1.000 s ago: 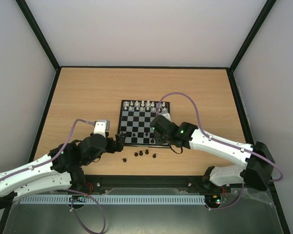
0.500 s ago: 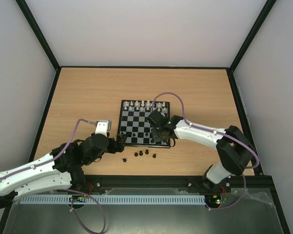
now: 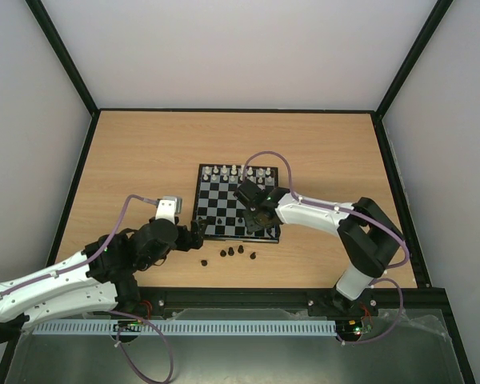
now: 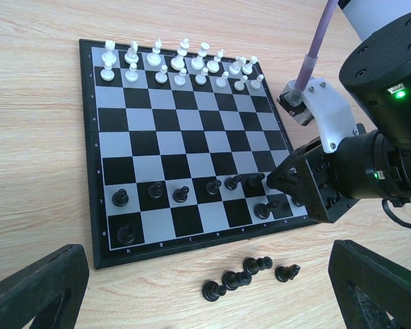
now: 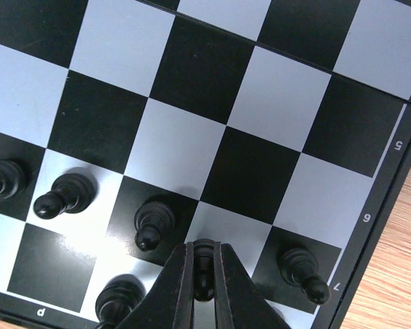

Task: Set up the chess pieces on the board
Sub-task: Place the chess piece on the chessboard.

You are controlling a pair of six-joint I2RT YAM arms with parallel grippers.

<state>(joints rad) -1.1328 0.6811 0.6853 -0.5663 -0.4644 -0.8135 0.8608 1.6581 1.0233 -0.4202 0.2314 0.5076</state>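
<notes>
Reaching further across the board (image 3: 216, 200) than a second ago, pinching a black pawn (image 5: 203, 269) in the right gripper (image 5: 204, 277) just above the board's near pawn row, nearing placement, idling the spread-jawed left gripper (image 3: 197, 234) beside it.

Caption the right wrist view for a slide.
Right gripper grips a black pawn at a pale seventh-rank square of the board, between two standing pawns.

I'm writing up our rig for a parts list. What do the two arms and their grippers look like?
The left arm and right arm have white link shells joined by black cylindrical joints. A purple cable loops along each. A green light glows on the right wrist housing, near a white bracket. The left gripper's fingers are black and blocky; the right gripper's fingers black, tapering narrow.
</notes>
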